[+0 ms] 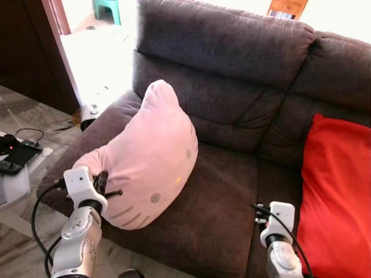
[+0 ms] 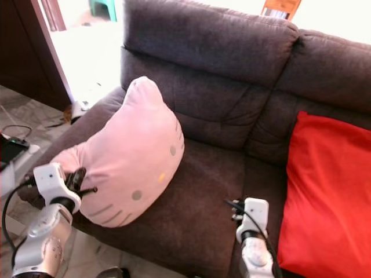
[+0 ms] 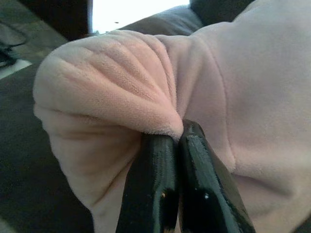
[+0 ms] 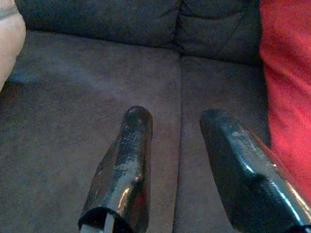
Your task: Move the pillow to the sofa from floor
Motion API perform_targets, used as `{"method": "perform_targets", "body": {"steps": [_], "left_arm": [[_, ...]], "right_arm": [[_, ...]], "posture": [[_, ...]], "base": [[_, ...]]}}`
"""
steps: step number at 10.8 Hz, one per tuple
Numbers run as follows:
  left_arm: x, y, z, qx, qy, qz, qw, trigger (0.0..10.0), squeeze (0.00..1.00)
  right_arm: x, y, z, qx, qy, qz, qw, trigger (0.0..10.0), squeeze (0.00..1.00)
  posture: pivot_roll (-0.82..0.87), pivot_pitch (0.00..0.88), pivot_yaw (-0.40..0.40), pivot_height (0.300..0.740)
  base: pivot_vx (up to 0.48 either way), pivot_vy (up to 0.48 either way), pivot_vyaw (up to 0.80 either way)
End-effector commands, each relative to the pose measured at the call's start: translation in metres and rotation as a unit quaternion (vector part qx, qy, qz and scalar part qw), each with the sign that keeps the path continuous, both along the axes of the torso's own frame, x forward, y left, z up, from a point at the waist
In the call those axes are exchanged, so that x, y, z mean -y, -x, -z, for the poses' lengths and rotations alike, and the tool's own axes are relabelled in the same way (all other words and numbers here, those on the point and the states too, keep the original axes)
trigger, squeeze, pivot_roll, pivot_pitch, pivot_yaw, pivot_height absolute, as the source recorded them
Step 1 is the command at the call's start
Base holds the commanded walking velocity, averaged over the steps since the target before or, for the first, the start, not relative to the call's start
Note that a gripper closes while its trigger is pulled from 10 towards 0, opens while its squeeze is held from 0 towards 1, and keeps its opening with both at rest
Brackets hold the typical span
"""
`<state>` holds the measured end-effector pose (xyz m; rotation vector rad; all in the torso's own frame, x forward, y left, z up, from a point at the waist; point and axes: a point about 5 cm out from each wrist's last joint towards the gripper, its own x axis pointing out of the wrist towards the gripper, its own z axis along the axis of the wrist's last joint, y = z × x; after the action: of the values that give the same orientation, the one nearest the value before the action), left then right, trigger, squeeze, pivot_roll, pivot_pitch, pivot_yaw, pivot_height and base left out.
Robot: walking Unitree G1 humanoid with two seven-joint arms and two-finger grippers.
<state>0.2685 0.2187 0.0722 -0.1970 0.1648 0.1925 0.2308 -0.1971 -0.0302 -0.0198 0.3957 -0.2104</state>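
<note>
A pink cat-face pillow [image 1: 153,156] stands tilted on the left seat of the dark grey sofa [image 1: 232,197], its top leaning toward the backrest. My left gripper [image 3: 180,133] is shut on a bunched fold of the pillow [image 3: 233,73] at its lower left corner, by the sofa's front edge [image 1: 103,184]. My right gripper [image 4: 176,116] is open over the bare seat near the seam between cushions, with nothing between its fingers. It hovers at the sofa's front, right of the pillow [image 1: 261,211].
A red cushion [image 1: 336,191] leans on the right seat, close to my right gripper. A low white table with a game console [image 1: 17,156] stands at the left on the marble floor. A bright doorway [image 1: 98,52] lies behind the armrest.
</note>
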Motion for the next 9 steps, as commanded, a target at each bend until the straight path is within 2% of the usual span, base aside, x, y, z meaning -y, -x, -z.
{"method": "perform_targets", "body": {"steps": [1, 2, 3, 4, 5, 6, 7, 9], "left_arm": [[-0.005, 0.008, 0.018, -0.040, -0.001, -0.023, 0.999, 10.0, 0.00], [-0.013, 0.009, 0.019, -0.037, -0.014, -0.055, 0.998, 10.0, 0.00], [-0.013, 0.009, 0.019, -0.029, -0.007, -0.059, 0.998, 10.0, 0.00], [0.000, 0.005, 0.016, -0.013, -0.018, -0.025, 0.999, 10.0, 0.00], [0.019, 0.001, 0.011, 0.006, -0.042, 0.041, 0.998, 10.0, 0.00], [0.036, -0.004, 0.002, 0.033, -0.030, 0.088, 0.995, 10.0, 0.00], [0.040, -0.007, 0.000, 0.036, -0.034, 0.107, 0.993, 10.0, 0.00], [0.034, -0.007, 0.005, 0.028, -0.045, 0.091, 0.994, 10.0, 0.00]], "right_arm": [[0.003, 0.005, 0.003, -0.010, 0.002, 0.007, 1.000, 10.0, 0.00], [0.002, 0.011, 0.006, -0.017, 0.001, 0.006, 1.000, 10.0, 0.00], [0.001, 0.014, 0.009, -0.025, 0.000, 0.008, 1.000, 10.0, 0.00], [-0.001, 0.017, 0.013, -0.034, -0.003, 0.010, 0.999, 10.0, 0.00], [-0.004, 0.017, 0.014, -0.033, -0.007, 0.008, 0.999, 10.0, 0.00], [-0.008, 0.016, 0.014, -0.033, -0.009, 0.006, 0.999, 10.0, 0.00], [-0.009, 0.015, 0.014, -0.033, -0.009, 0.006, 0.999, 10.0, 0.00], [-0.010, 0.013, 0.013, -0.033, -0.011, 0.011, 0.999, 10.0, 0.00]], "posture": [[0.10, 0.067, -0.101, 0.740], [0.10, 0.063, -0.096, 0.740], [0.10, 0.062, -0.095, 0.740], [0.10, 0.060, -0.093, 0.740], [0.10, 0.060, -0.089, 0.740], [0.10, 0.064, -0.087, 0.740], [0.10, 0.066, -0.086, 0.740], [0.10, 0.077, -0.082, 0.740]], "base": [[0.000, 0.000, 0.00], [0.000, 0.000, 0.00], [0.000, 0.000, 0.00], [0.000, 0.000, 0.00], [0.000, 0.000, 0.00], [0.000, 0.000, 0.00], [0.000, 0.000, 0.00], [0.000, 0.000, 0.00]]}}
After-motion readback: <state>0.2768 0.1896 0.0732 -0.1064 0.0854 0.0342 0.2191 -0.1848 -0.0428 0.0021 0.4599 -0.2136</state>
